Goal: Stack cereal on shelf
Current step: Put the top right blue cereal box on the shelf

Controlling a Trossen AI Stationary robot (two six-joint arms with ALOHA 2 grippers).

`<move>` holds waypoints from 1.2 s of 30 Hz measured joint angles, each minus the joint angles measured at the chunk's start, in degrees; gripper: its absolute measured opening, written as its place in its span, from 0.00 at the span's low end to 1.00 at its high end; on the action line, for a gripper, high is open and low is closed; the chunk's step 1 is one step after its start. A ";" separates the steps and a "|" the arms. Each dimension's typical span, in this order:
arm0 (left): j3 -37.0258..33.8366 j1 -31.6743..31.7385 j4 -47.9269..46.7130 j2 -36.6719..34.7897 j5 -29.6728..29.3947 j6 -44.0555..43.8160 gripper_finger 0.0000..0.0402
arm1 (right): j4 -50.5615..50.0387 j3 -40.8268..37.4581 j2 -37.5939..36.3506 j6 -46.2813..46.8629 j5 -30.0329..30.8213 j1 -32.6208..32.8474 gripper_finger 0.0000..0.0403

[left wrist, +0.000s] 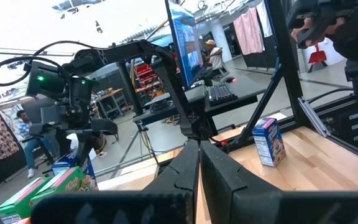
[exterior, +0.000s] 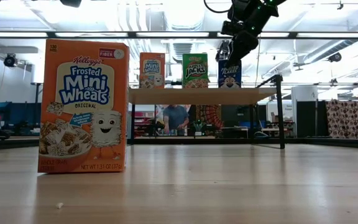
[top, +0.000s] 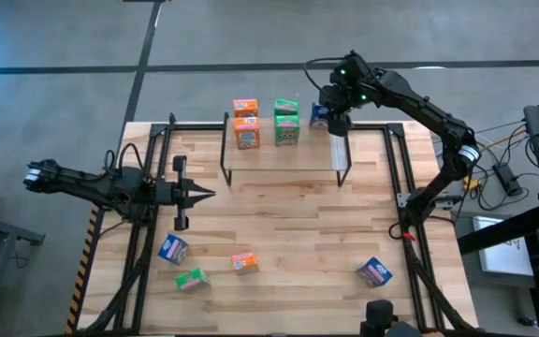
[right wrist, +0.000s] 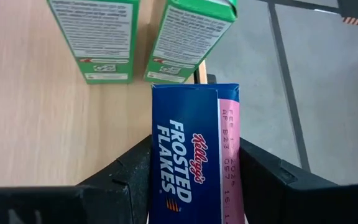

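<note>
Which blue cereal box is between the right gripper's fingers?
The blue Frosted Flakes box at the shelf's right end, beside the green boxes. The right gripper straddles it; the other two blue boxes lie on the tabletop.

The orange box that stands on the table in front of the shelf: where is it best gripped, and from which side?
Probably near its top, coming straight down from above. The orange box stands upright with its broad printed front towards the low camera, so the thin top edge is free; close on the front and back faces. The green box sits apart, leaving room.
</note>
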 joint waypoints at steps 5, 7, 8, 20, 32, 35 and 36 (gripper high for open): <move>0.00 0.02 0.18 0.00 0.04 -0.02 0.00 | -0.95 0.00 -0.23 0.58 -2.41 -0.02 0.44; 0.00 0.01 0.26 0.00 0.06 -0.02 0.00 | -1.77 0.35 -0.27 1.11 -2.48 0.01 0.44; 0.00 0.00 0.24 0.00 0.07 -0.02 0.00 | -2.46 0.73 -0.27 1.16 -2.49 0.01 0.44; 0.00 0.00 0.26 0.00 0.09 -0.34 0.00 | -4.42 1.96 -0.30 3.45 -2.70 0.01 0.44; -0.02 0.00 0.57 0.00 0.11 -0.42 0.00 | -4.01 1.84 0.96 7.52 -2.65 0.00 0.44; -0.02 0.01 0.62 0.00 0.11 -0.44 0.00 | -4.00 1.84 1.42 6.95 -2.61 -0.02 0.44; -0.02 0.02 0.63 0.00 0.12 -0.44 0.00 | -4.00 1.84 1.55 6.85 -2.53 -0.02 0.44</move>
